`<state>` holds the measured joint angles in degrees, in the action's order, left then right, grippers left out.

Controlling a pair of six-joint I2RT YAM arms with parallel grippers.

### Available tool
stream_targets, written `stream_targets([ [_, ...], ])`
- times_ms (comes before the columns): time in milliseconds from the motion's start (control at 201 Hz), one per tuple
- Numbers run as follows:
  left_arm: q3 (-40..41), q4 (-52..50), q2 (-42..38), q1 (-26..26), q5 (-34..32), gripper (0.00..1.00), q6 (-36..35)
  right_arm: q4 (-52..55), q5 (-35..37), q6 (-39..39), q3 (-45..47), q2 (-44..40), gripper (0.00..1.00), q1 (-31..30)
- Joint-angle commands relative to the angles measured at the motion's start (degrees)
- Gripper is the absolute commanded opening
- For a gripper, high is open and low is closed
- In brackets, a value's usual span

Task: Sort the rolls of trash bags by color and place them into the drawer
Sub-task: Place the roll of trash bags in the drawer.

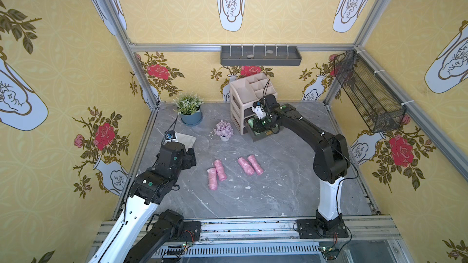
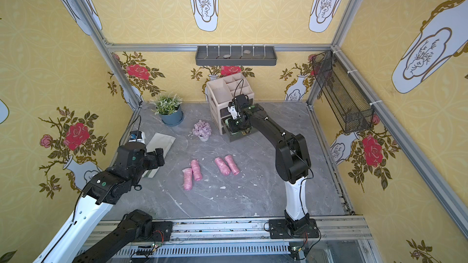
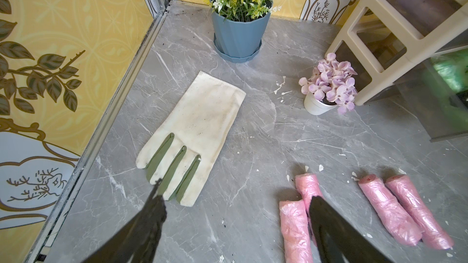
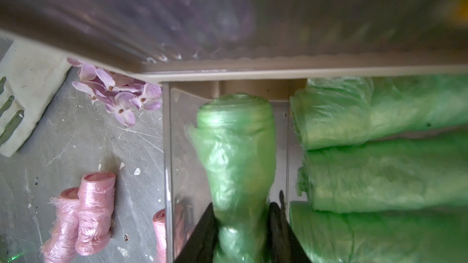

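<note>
Bright, even light casts soft shadows, edges bend (the green roll (image 4: 235, 153) looks blurred close up).

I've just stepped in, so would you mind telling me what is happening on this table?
The right gripper reaches into the open clear bottom drawer of the beige plastic organiser, with a crinkly green trash-bag roll between its jaws. Three more green rolls lie in that drawer. Four pink plastic rolls lie in two pairs on the grey marbled table. The left gripper hangs open and empty above the table, near a cream-and-green glove.
</note>
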<state>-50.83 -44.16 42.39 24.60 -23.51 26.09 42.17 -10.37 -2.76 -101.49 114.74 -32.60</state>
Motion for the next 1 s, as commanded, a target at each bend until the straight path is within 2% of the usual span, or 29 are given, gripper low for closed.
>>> stream_targets([
  [0,0.3,0.6,0.0,-0.1,0.3,0.9,-0.1,0.2,-0.7,0.2,-0.8,-0.4,0.37,0.0],
  [423,0.3,0.7,0.2,-0.1,0.3,0.9,-0.1,0.2,1.2,-2.3,-1.3,-4.2,0.39,0.2],
  [692,-1.6,1.9,2.6,-0.1,1.8,0.88,-0.1,-5.8,2.8,-6.5,7.7,-18.3,0.4,0.2],
  [816,-6.8,2.1,6.5,-0.1,4.1,0.83,-0.9,-12.1,4.8,-11.9,16.0,-27.1,0.41,0.8],
  [996,-20.6,-0.1,18.1,0.0,7.1,0.81,-1.2,-19.5,6.6,-23.3,27.5,-37.9,0.31,3.5],
])
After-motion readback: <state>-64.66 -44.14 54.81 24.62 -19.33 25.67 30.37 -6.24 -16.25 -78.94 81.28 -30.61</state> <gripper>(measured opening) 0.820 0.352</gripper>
